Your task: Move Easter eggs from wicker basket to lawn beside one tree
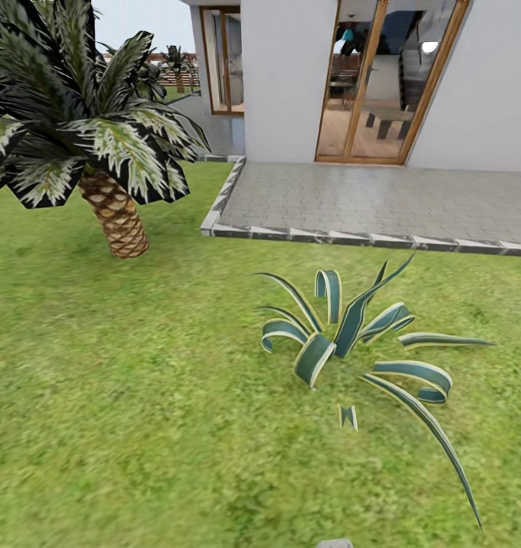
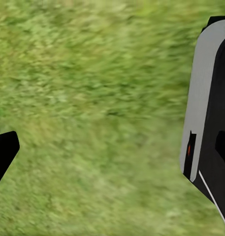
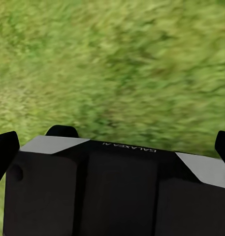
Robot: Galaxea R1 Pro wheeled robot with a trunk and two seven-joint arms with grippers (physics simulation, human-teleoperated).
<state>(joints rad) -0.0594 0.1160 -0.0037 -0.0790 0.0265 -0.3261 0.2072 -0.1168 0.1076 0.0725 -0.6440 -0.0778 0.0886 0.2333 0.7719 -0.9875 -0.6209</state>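
Observation:
The lawn (image 1: 138, 396) of the garden spreads across the head view as mottled green grass. The Easter eggs and the wicker basket are out of view. In the left wrist view my left gripper (image 2: 113, 150) is open over blurred grass, with one black fingertip (image 2: 5, 152) at the frame edge and nothing between the fingers. My right gripper (image 3: 113, 147) is open too, its black fingertips (image 3: 4, 150) far apart and empty, above my own grey and black base (image 3: 112, 191).
A palm (image 1: 115, 213) with a scaly brown trunk stands at the left. A striped spiky plant (image 1: 351, 342) grows on the grass ahead right. Behind it lie the grey paved patio (image 1: 382, 202) with a stone kerb and the white house (image 1: 290, 76) with glass doors.

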